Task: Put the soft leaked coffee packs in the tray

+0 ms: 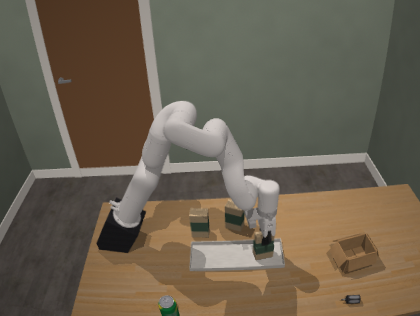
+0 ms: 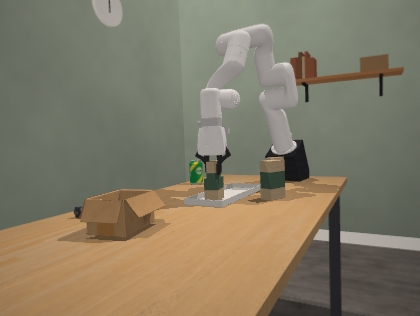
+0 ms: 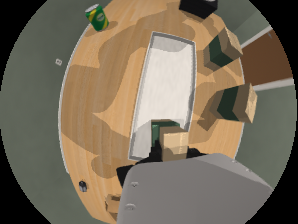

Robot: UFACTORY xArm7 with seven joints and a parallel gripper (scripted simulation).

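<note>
Three tan coffee packs with green bands are on the wooden table. My gripper is shut on the top of one coffee pack, which stands upright at the right end of the white tray. The held pack also shows in the exterior view and in the wrist view. Two other packs stand upright behind the tray, one at the left and one further right. In the exterior view they overlap as one pack right of the tray.
An open cardboard box sits on the right of the table. A green can stands at the front edge. A small dark object lies at the front right. The arm's black base is at the table's back left.
</note>
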